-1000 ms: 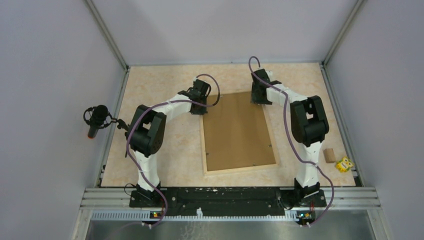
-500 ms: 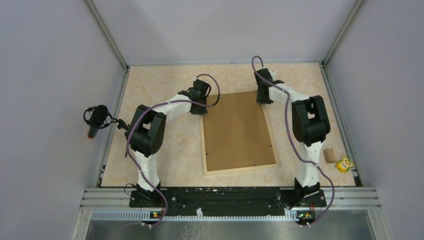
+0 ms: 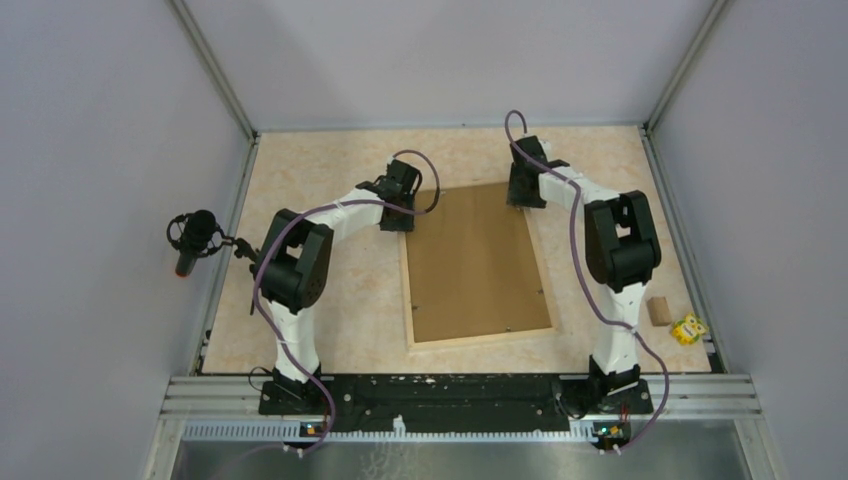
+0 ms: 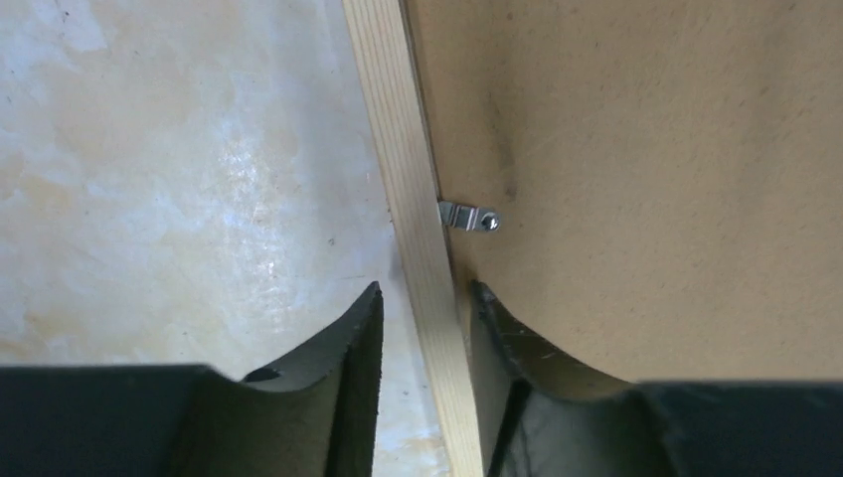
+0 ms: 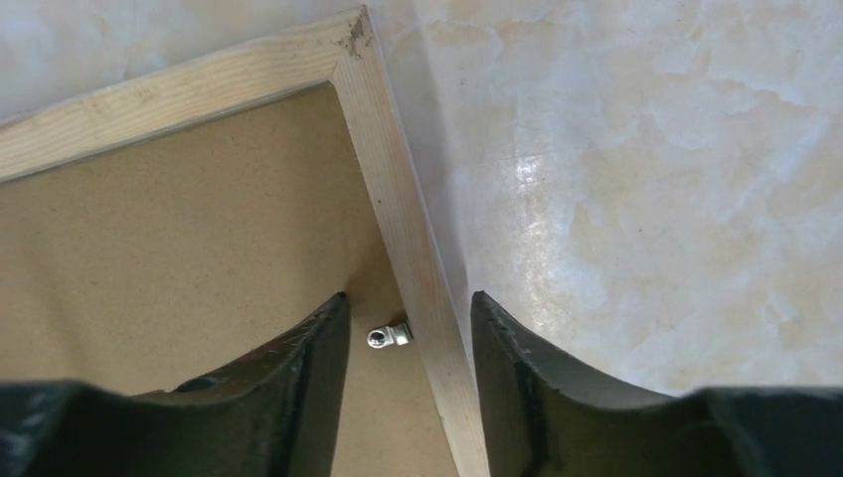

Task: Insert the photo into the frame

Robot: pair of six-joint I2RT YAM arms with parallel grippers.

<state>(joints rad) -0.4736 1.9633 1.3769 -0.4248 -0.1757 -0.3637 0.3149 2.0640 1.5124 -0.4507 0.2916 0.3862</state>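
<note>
The large rectangular frame of thin pale wooden strips (image 3: 480, 337) lies face-down on the beige marbled surface (image 3: 320, 300), with a plain brown backing board (image 3: 475, 265) inside it. The photo is not visible. The left jaws and right jaws stand partly apart, with a side strip between each pair. The frame is probably light and stiff, and the strips are the place to pinch it.

Backing board (image 3: 475, 262): plain brown sheet lying flat mid-table, slightly skewed.
Table (image 3: 340, 320): pale beige marbled top, glossy under the light.
Microphone (image 3: 195, 235): black, in a round shock mount, orange-red at its lower end, outside the table's left edge.
Block (image 3: 657, 310): small, tan, cork-like, near the table's right edge.
Yellow item (image 3: 687, 328): small, patterned, just beside the block; too small to identify.
Left clip (image 4: 467, 218): 1 metal tab with a screw, on the board's edge.
Right clip (image 5: 388, 336): 1 matching tab, on the opposite edge.
Walls (image 3: 450, 60): plain grey on 3 sides.
</note>
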